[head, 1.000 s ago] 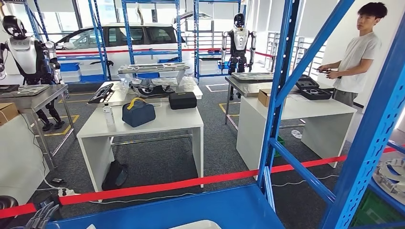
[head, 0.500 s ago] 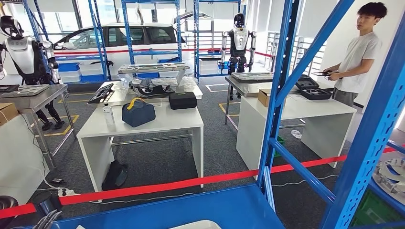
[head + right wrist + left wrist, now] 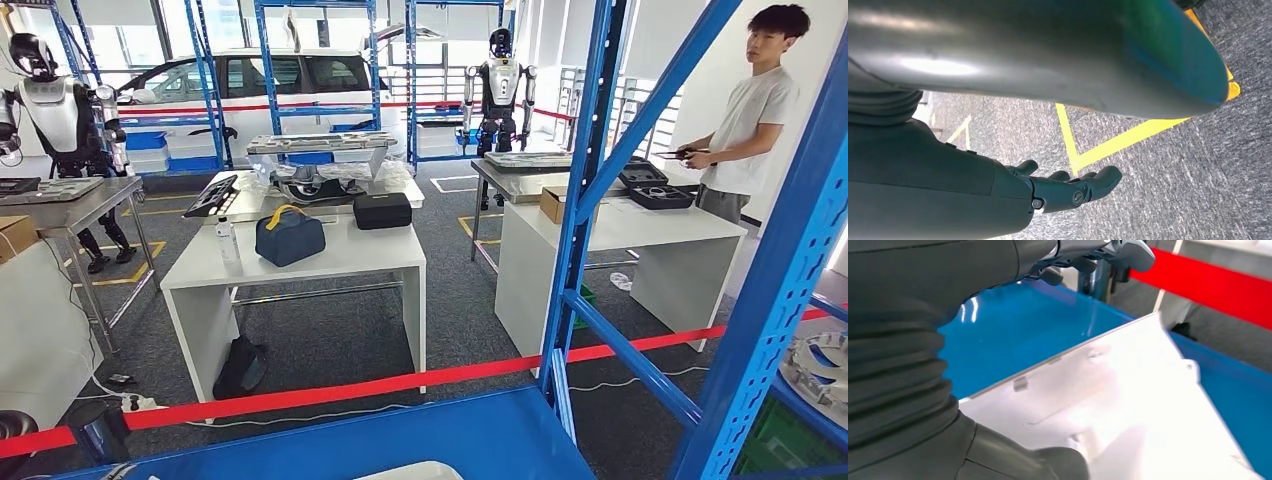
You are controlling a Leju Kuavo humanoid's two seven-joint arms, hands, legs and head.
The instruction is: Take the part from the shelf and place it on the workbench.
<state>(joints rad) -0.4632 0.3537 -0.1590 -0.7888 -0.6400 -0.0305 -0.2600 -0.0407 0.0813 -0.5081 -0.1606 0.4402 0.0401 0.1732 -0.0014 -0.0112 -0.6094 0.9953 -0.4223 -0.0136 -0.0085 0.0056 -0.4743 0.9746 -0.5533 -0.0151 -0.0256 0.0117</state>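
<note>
Both hands sit low: the left hand (image 3: 1098, 252) hangs over the flat white plastic part (image 3: 1128, 405) lying on the glossy blue shelf (image 3: 1018, 325), its grasp impossible to tell, while the right hand (image 3: 1068, 187) hangs empty above grey carpet (image 3: 1198, 190), fingers loosely extended. Beyond the red barrier tape (image 3: 400, 385) stands a white tabletop (image 3: 330, 255) carrying a navy zip bag (image 3: 289, 236).

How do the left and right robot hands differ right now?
The left robot hand reaches over the blue shelf above the white part; the right robot hand hangs over grey carpet with yellow floor lines. The left is close to the task's part, the right has nothing near it. Neither visibly holds anything.
</note>
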